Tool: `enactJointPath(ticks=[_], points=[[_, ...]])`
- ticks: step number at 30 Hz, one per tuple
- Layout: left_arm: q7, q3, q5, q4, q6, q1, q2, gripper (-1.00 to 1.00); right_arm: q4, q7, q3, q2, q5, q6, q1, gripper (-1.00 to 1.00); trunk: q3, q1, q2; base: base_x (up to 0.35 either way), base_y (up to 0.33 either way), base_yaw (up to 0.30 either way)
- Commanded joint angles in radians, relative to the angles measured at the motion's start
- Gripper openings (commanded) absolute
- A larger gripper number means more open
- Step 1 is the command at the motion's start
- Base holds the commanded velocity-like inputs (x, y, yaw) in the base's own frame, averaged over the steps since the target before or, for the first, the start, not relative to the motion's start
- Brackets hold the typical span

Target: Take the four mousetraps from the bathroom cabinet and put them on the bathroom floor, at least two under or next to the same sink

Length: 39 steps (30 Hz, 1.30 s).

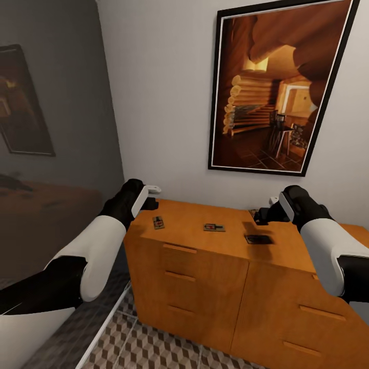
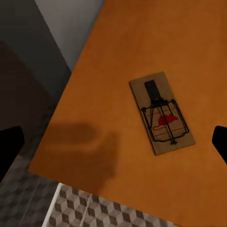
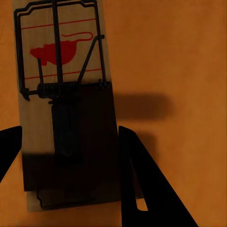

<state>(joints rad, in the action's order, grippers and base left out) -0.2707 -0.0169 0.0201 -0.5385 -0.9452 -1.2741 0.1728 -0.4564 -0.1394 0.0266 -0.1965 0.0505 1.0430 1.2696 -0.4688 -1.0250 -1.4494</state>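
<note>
Mousetraps [image 1: 214, 227] mid-frame on cabinet [image 1: 215, 287] top | left gripper [image 2: 113, 142] – spread | right gripper [image 3: 71, 151] – closed on a trap [image 3: 66, 109]

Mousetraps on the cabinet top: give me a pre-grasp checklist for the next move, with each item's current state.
1. Traps reachable on the cabinet top: ok; the left mousetrap, the middle mousetrap and the shaded mousetrap lie flat there.
2. Fourth trap located: ok, the right tool holds it.
3. Right tool lined up: ok; in the right wrist view its fingers grip a trap.
4. Right tool open: not ok, a mousetrap is held.
5. Left tool lined up: not ok; the left mousetrap sits off-centre, toward one finger.
6. Bathroom floor visible for the drop: ok, patterned tiles show beside the cabinet.
</note>
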Motion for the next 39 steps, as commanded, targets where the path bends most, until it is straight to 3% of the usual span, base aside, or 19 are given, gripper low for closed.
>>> enactJointPath(ticks=[1,8,17,25,29,34,39], points=[[-0.004,-0.002,0.002,-0.001,-0.003,-0.001,0.001,1.0,-0.001,-0.002,0.003,0.0,0.003,0.004,0.001,-1.0,-0.001,0.0,-0.001,0.0,0.0,0.026],[-0.004,-0.002,0.01,0.0,-0.003,-0.001,0.001,1.0,-0.001,-0.001,0.004,-0.003,0.002,0.004,0.0,-1.0,-0.001,0.0,-0.001,0.0,0.0,0.01],[-0.005,-0.001,0.094,0.006,-0.003,-0.001,0.002,1.0,-0.001,0.001,0.004,-0.002,0.001,0.004,0.001,-1.0,-0.001,0.0,-0.001,0.0,0.0,0.001],[-0.01,0.001,0.107,0.031,-0.002,-0.001,0.002,1.0,-0.001,0.002,0.004,-0.001,0.002,0.004,0.001,-1.0,-0.001,0.0,-0.001,0.0,0.0,0.0],[-0.045,0.002,0.109,0.036,-0.002,-0.001,0.002,1.0,-0.001,0.007,0.004,-0.001,0.003,0.004,0.001,-1.0,-0.001,0.0,-0.001,0.0,0.0,0.0],[-0.136,0.003,0.112,0.038,-0.001,-0.001,0.002,1.0,0.0,0.039,0.004,0.0,0.002,0.004,0.001,-1.0,-0.001,0.0,-0.001,0.0,0.0,0.0],[-0.168,0.002,0.118,0.038,-0.001,-0.001,0.002,1.0,0.001,0.054,0.004,0.001,0.001,0.004,0.001,-1.0,-0.001,0.0,-0.001,0.0,0.0,0.0]])
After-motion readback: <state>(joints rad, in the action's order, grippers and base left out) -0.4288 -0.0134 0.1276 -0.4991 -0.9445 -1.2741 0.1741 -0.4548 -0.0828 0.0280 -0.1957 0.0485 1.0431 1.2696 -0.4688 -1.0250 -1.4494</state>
